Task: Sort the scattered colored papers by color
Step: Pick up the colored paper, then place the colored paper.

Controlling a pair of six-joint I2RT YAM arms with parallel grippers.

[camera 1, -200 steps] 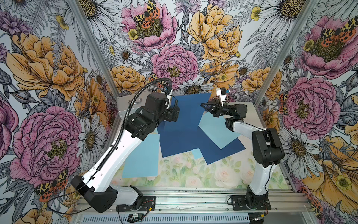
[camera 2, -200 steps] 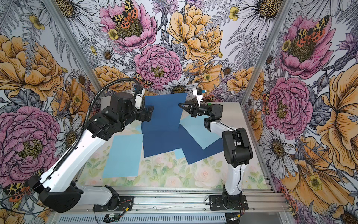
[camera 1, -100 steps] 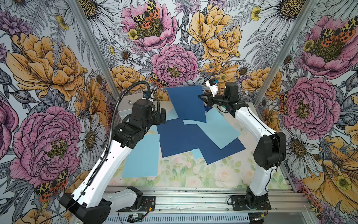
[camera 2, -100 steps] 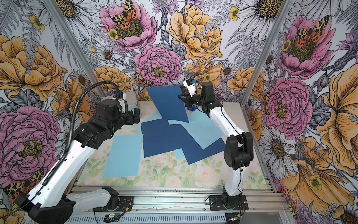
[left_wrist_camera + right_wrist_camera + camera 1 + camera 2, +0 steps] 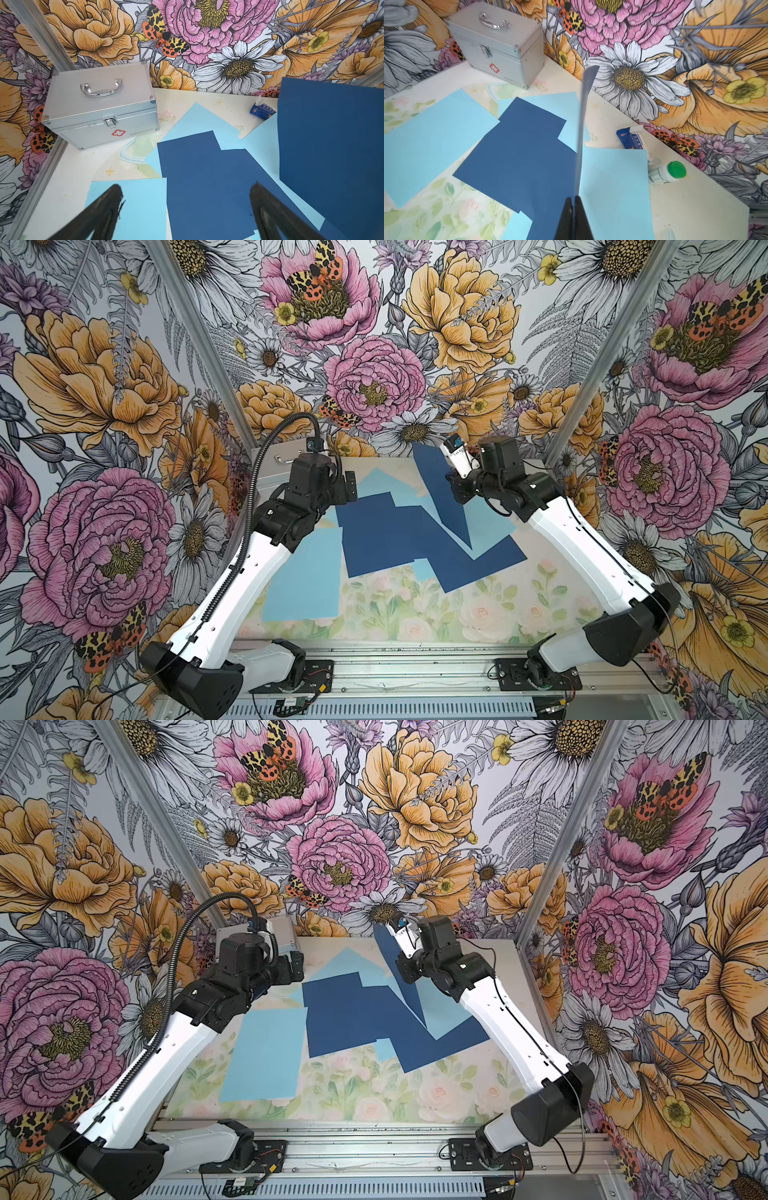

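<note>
Right gripper (image 5: 573,202): jaws were pressed together on one edge of a navy sheet (image 5: 581,124), seen edge-on in the right wrist view.
Held sheet: it hung lifted and tilted above the far right part of the table (image 5: 415,614) in both top views (image 5: 440,493), its lower corner reaching down toward the flat navy sheets (image 5: 386,539).
Left gripper (image 5: 187,207): jaws stood wide apart and held nothing, hovering over the seam between a light blue sheet (image 5: 135,203) and the navy pile.
Remaining papers: navy sheets overlapped at the table's middle; light blue sheets lay partly under them at the back (image 5: 386,485) and partly over them to the right, with one more well to the left (image 5: 307,585).
Bystanders: a silver case (image 5: 99,104) stood in the far left corner; a small printed packet (image 5: 632,138) and a green-capped bottle (image 5: 666,172) lay near the far wall.
Risk, slip: the grip was on a thin edge only, so a quick swing could probably pull the sheet free.
Risk, drag: the trailing corner could likely catch the pile and shift it.
Risk, crease: the limp sheet could fold on landing and cover a light blue one.
</note>
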